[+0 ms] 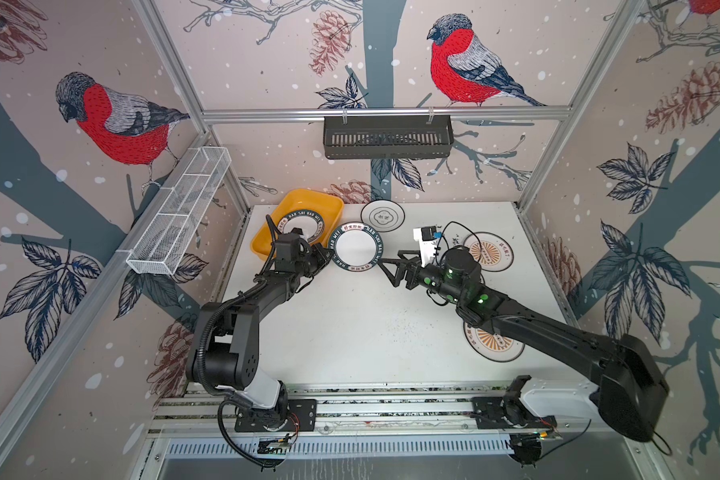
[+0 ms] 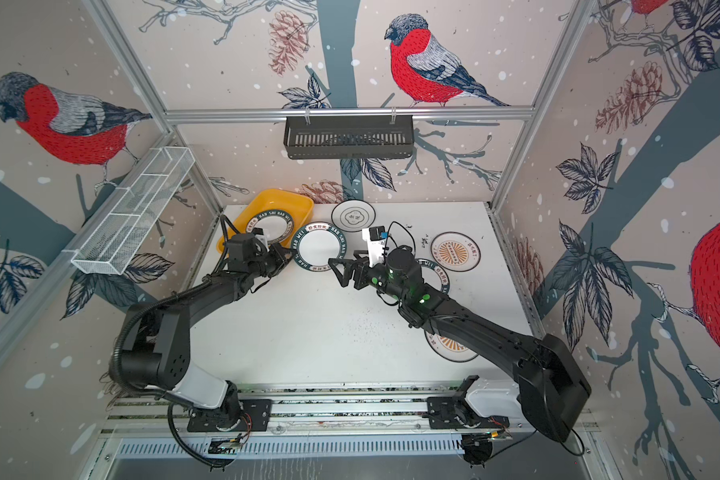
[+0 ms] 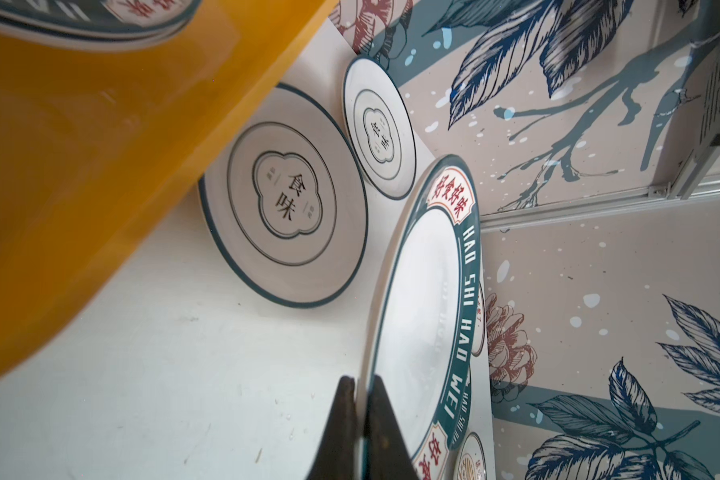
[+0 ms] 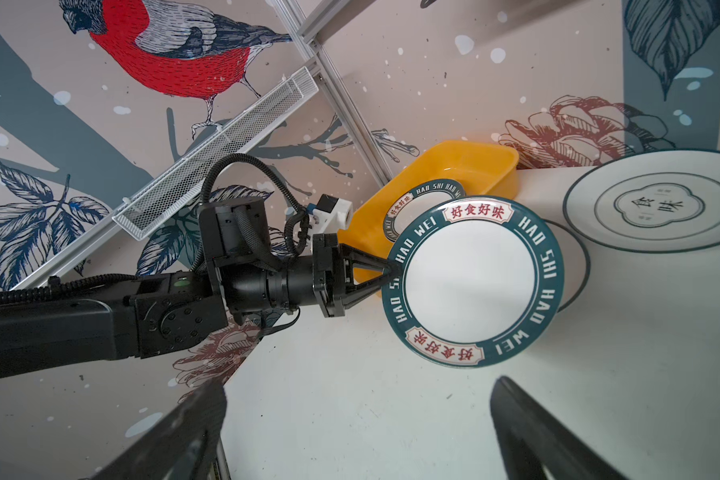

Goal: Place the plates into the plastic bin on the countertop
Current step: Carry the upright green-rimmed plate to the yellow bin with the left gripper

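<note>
My left gripper (image 1: 329, 252) (image 3: 360, 382) is shut on the rim of a green-rimmed plate (image 1: 356, 249) (image 4: 470, 282), held tilted above the countertop (image 1: 350, 332) beside the yellow plastic bin (image 1: 304, 199). Another green-rimmed plate (image 1: 296, 216) lies in the bin. My right gripper (image 1: 391, 268) (image 4: 358, 384) is open and empty, just right of the held plate. A flower-emblem plate (image 1: 382, 215) lies at the back, and a second one (image 3: 283, 195) sits under the held plate. Two sunburst plates (image 1: 489, 251) (image 1: 493, 343) lie on the right. One more green-rimmed plate (image 2: 433, 270) peeks out under my right wrist.
A black slatted basket (image 1: 387, 137) hangs on the back rail. A white wire-mesh basket (image 1: 179, 212) hangs on the left wall near the bin. Aluminium rails (image 1: 350, 399) run along the front edge.
</note>
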